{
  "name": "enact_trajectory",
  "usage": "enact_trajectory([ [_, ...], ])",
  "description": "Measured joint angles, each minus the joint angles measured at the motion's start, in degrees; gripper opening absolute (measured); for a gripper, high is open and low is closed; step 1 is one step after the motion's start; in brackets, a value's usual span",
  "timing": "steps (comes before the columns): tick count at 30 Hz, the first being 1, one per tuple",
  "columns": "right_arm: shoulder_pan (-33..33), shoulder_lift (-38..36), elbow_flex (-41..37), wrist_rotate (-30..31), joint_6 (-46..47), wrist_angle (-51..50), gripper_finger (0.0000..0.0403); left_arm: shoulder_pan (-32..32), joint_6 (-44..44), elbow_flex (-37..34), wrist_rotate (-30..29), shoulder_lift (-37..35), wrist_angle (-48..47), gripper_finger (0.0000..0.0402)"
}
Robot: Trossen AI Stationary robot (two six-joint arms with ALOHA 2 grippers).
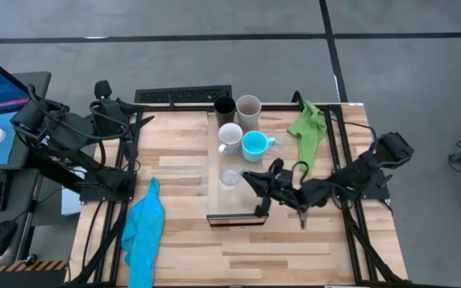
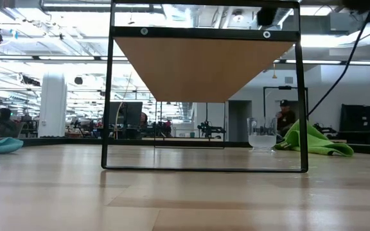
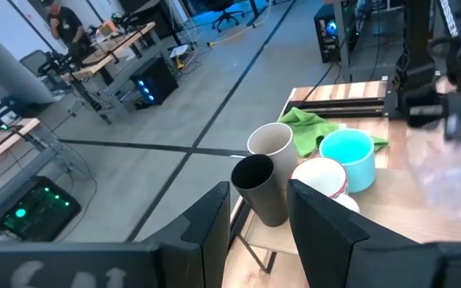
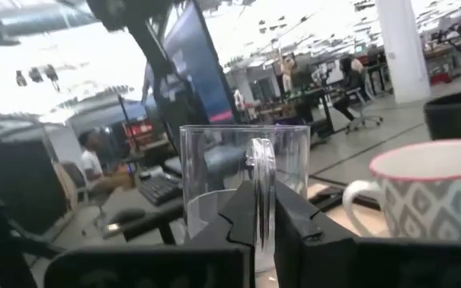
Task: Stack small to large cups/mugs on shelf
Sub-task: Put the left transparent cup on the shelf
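On the raised light-wood shelf (image 1: 214,204) stand a black cup (image 1: 225,106), a beige-grey cup (image 1: 249,107), a white mug and a turquoise mug. My right gripper (image 1: 250,178) reaches over the shelf from the table's right and is shut on a clear glass cup (image 4: 242,188). A second glass cup (image 2: 261,134) stands on the tabletop beside the green cloth. My left gripper (image 3: 258,232) is open and empty at the table's far left corner (image 1: 114,108). My right gripper pinches the glass cup's handle (image 4: 262,172) between its two fingers, which stand close together on either side of it. The fingers come level from the table's right side. The cup stays upright; it is carried above the shelf.
A green cloth (image 1: 309,128) lies at the table's far right, a turquoise-blue cloth (image 1: 144,228) at the near left. The shelf's dark frame (image 2: 204,168) stands on the tabletop. A keyboard (image 1: 182,95) lies beyond the far edge. People show in the room behind.
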Motion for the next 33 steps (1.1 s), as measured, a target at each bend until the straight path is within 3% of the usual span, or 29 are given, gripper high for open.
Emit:
enact_trajectory([
  [8, -3.6, 4.4, 1.0, -4.1, 1.8, -2.8, 0.0025, 0.0, -2.0, 0.0, -0.4, 0.0, -0.2, 0.0119],
  [15, -4.4, 4.4, 1.0, -4.2, 0.4, -8.2, 0.0042, 0.0, -2.3, 0.0, -1.2, 0.0, -0.2, 0.0119],
  [19, -5.5, 4.4, 1.0, -4.8, -1.1, -8.7, 0.0032, 0.0, -2.3, 0.0, -2.1, 0.0, -0.2, 0.0119],
  [24, -7.1, 4.4, 1.0, -8.8, -0.7, -9.1, 0.0029, 0.0, -2.9, 0.0, -2.1, 0.0, -0.2, 0.0119],
  [33, -8.3, 4.4, 1.0, -10.5, -0.7, -11.2, 0.0036, 0.0, -2.9, 0.0, -2.7, 0.0, -0.2, 0.0119],
])
